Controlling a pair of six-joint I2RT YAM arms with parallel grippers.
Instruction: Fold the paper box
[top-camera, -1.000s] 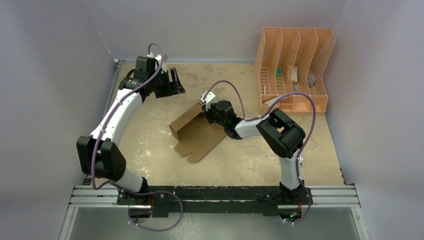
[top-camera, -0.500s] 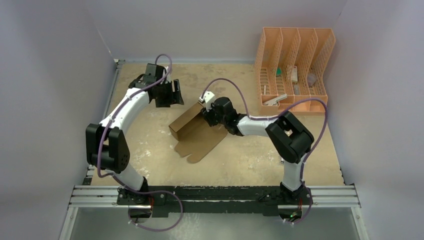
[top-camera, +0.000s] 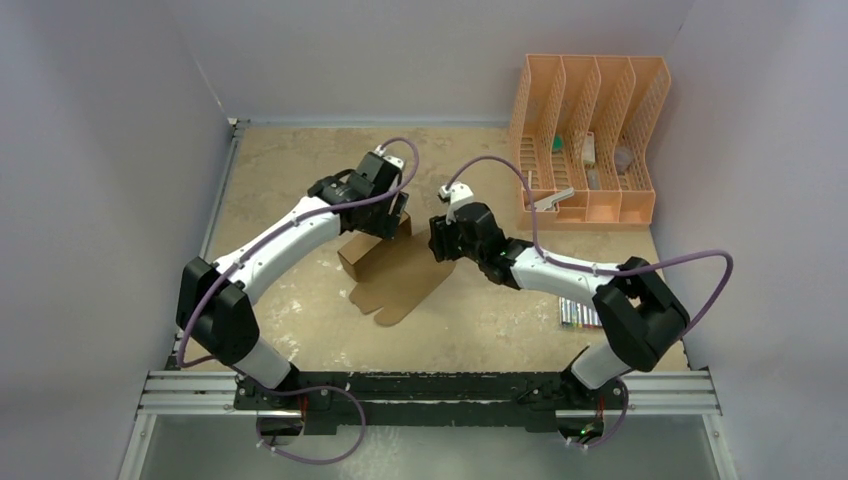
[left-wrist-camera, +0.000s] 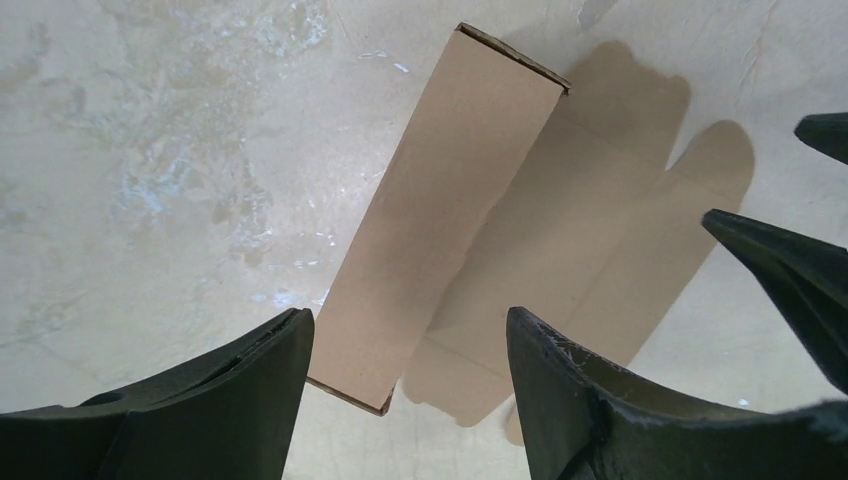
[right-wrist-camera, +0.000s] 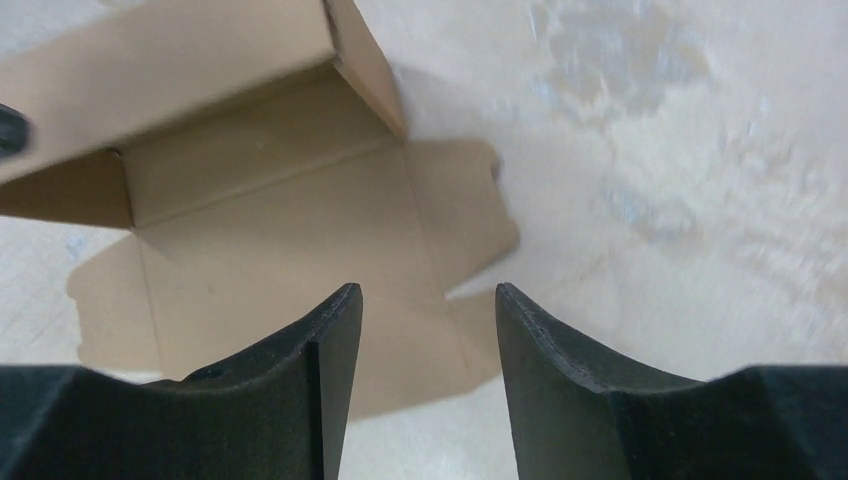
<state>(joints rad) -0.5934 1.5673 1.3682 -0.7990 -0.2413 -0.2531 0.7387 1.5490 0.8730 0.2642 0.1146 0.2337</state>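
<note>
box: paper box (top-camera: 395, 268) mid-frame, one wall and its end flaps up, rest flat
left gripper (left-wrist-camera: 408, 325): spread, empty, above wall
right gripper (right-wrist-camera: 428, 300): spread, empty
tip: brace wall, lift flap at crease

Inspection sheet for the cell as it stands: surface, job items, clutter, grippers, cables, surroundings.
Surface: table, beige, with pale stained patches.
Job's things: paper box, partly folded, one long panel raised with its end flaps, the other flaps flat.
Clutter: orange file rack at the far right with small items inside; pack of coloured markers beside the right arm.
Grippers: left gripper and right gripper both open, empty, above the box.
Cables: purple cables looped along both arms, no snag seen.
Surroundings: grey walls; aluminium rail at the near edge.
</note>
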